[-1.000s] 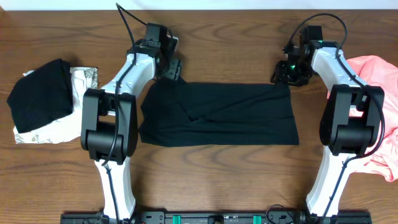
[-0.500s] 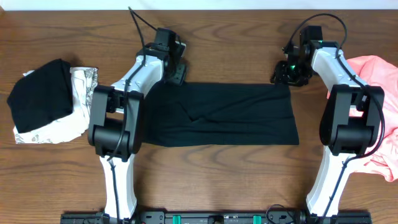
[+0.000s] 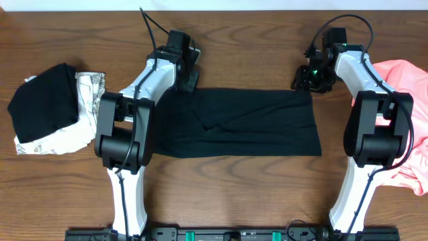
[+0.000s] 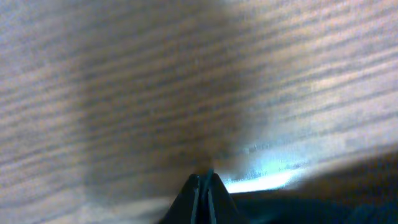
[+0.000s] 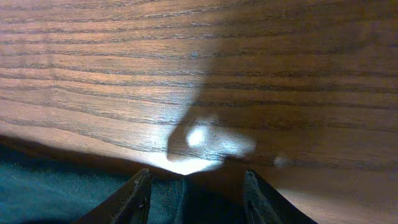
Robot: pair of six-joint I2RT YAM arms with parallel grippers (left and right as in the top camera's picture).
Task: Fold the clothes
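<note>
A plain black T-shirt (image 3: 247, 124) lies folded into a long flat band across the middle of the table. My left gripper (image 3: 189, 80) is at its far left corner. In the left wrist view its jaws (image 4: 204, 179) are pressed together, with a thin sliver of the dark fabric (image 4: 298, 208) pinched between them. My right gripper (image 3: 309, 82) is at the far right corner. Its fingers (image 5: 198, 174) stand apart, straddling the shirt's edge (image 5: 62, 186), which lies against the left finger.
On the left, another black garment (image 3: 41, 100) lies on a white-grey patterned one (image 3: 63, 139). A salmon-pink garment (image 3: 409, 77) is heaped at the right edge, partly behind the right arm. The table's bare wood (image 3: 247, 53) shows beyond the shirt.
My left gripper has shifted a little to the right, to the shirt's far left corner, and has shut there. The right arm has not moved.
</note>
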